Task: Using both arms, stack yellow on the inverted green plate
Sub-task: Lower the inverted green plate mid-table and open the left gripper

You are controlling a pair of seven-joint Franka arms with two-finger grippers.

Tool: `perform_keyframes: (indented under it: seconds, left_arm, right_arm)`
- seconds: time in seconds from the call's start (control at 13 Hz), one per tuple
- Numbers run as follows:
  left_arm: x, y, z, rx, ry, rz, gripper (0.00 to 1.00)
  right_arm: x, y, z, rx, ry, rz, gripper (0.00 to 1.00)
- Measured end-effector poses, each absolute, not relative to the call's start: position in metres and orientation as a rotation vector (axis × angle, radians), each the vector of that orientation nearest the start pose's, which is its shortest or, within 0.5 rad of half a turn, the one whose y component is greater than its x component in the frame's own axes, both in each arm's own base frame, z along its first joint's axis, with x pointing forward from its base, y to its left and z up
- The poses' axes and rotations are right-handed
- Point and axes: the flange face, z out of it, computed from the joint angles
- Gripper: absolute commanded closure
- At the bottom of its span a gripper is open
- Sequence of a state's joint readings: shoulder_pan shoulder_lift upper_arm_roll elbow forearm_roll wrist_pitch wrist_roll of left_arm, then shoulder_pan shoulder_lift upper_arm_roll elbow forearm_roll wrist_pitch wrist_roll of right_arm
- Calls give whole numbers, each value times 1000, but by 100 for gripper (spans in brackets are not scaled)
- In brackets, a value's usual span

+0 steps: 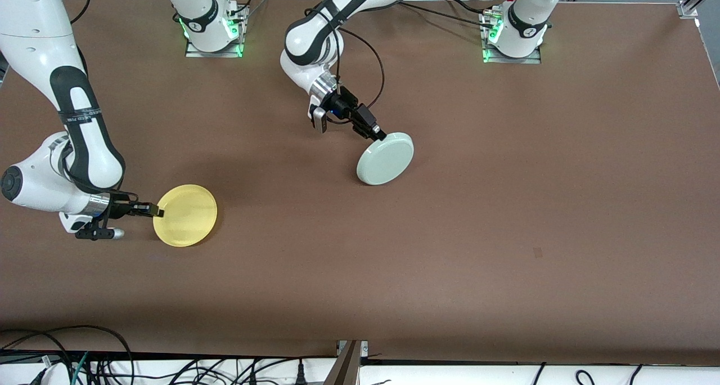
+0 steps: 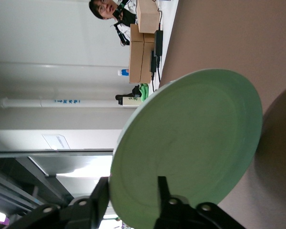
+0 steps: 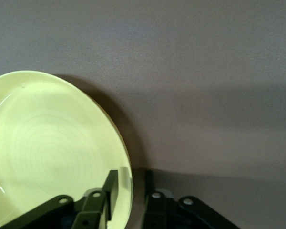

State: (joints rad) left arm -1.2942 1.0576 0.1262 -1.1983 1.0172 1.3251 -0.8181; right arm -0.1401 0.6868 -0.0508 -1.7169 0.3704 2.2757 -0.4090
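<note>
The pale green plate (image 1: 387, 160) hangs tilted over the middle of the table, its underside turned toward the front camera. My left gripper (image 1: 376, 133) is opening on its rim, one finger on each face. In the left wrist view the green plate (image 2: 190, 143) fills part of the frame, between the left gripper's opening fingers. The yellow plate (image 1: 187, 215) is right way up near the right arm's end of the table. My right gripper (image 1: 158, 211) is closing on its rim. The right wrist view shows the yellow plate (image 3: 47, 143) flat on the table at the right gripper (image 3: 131, 176), with a shadow under it.
The two arm bases (image 1: 212, 30) (image 1: 512, 36) stand along the table's farthest edge. Cables (image 1: 84, 362) and a metal post (image 1: 350, 362) lie off the nearest edge. Cardboard boxes (image 2: 143, 43) and a person show off the table in the left wrist view.
</note>
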Motion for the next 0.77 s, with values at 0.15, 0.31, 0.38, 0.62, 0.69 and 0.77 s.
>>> perform_keyframes:
  seconds: [0.15,0.31,0.38,0.62,0.69,0.77]
  left_arm:
    - [337,-595,159,-1764,478,-602,0]
    - [327,-609,155,-1897,420,-678,0]
    - [320,-617,152,-1968,383,-717,0]
    - [302,-643,158,-2126,324,-810,0]
    - [297,-654,165,-2186,315,-820,0]
    - [294,-666,174,-2277,286,-809,0]
  right_arm:
    - [650,-111,181,-2880,40,68,100]
    - [650,-110,182,-2880,37,67,100]
    - [650,-110,182,-2880,36,67,100]
    - [651,-110,182,-2881,35,64,100]
    - [652,-110,184,-2881,33,60,100]
    - [654,-110,186,-2882,31,53,100]
